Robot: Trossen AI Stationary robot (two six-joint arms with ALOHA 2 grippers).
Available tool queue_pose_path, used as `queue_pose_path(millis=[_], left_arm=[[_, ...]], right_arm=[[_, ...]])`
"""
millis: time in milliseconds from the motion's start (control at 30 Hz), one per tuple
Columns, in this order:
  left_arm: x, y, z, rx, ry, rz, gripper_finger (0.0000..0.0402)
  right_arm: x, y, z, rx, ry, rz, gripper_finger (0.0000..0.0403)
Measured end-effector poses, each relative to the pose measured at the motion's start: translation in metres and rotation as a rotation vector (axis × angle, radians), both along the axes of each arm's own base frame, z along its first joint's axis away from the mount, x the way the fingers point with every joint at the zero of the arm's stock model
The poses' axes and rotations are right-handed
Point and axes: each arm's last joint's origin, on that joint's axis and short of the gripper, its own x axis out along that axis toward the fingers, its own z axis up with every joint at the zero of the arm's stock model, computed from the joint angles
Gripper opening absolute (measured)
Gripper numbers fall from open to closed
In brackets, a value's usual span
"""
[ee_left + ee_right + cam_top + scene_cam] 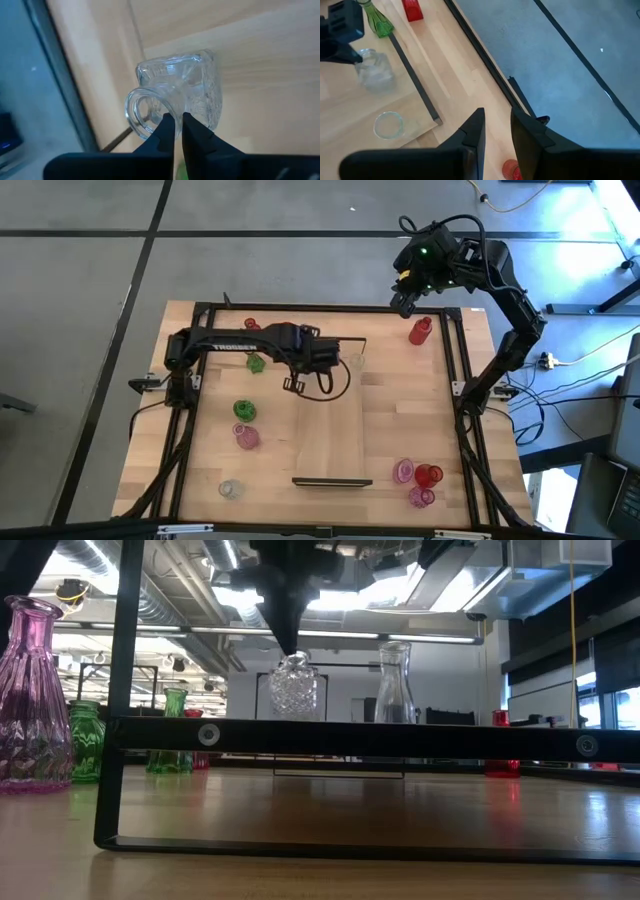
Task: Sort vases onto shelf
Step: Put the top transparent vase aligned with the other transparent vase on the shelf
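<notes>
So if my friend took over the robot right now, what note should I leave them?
Left end effector: shut on the rim of a clear vase, lifted over the far end of the shelf.
Right end effector: holds nothing, waiting high above the table's far right corner, near a red vase.
Another clear vase stands at the shelf's far end.
Left to do: set this one down, then sort the green vases, pink vases and red ones scattered on both sides.
</notes>
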Motion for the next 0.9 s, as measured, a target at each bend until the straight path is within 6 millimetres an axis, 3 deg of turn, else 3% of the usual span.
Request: queue_pose_path(millis=[267,900], left_arm=[[0.0012,0.0006,0.0006,0.012,-0.016,0.004,0.0036],[0.0068,0.0035,0.0023,0.026,-0.094,0.060,0.0039]], right_arm=[[0.0000,0.0000,0.0000,-0.006,0.005,0.010,0.0076],[0.0000,0.0000,0.0000,-0.008,0.007,0.013,0.0076]])
